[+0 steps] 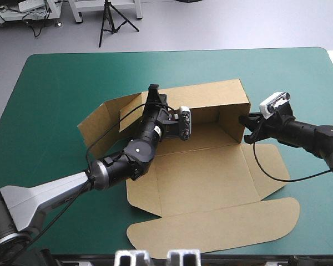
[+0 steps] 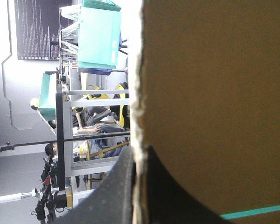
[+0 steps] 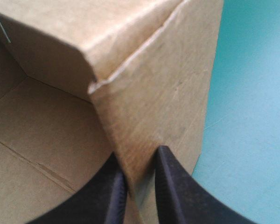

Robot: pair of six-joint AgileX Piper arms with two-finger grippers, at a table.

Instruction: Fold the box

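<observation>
The box, a cut sheet of brown board, sits in the middle of the teal-green table cover, only partly raised. Its far wall and right-hand end wall stand upright. The left-hand panel leans outward, and the lid lies flat toward the near edge, with its rounded tuck flap nearest the robot.

Your left gripper, with two broad black fin-shaped fingers, is at the box's far left corner, where a raised flap stands. In its wrist view you see the fingers all but closed, with the board's raw edge running between them, so it has hold of the box there.

Your right gripper is at the right end wall, near the far right corner. Its wrist view shows the fingers pinched nearly together on that wall's upright edge, one inside the box and the other outside, toward bare cover.

The two grippers are well apart, with the box's floor between them.
</observation>
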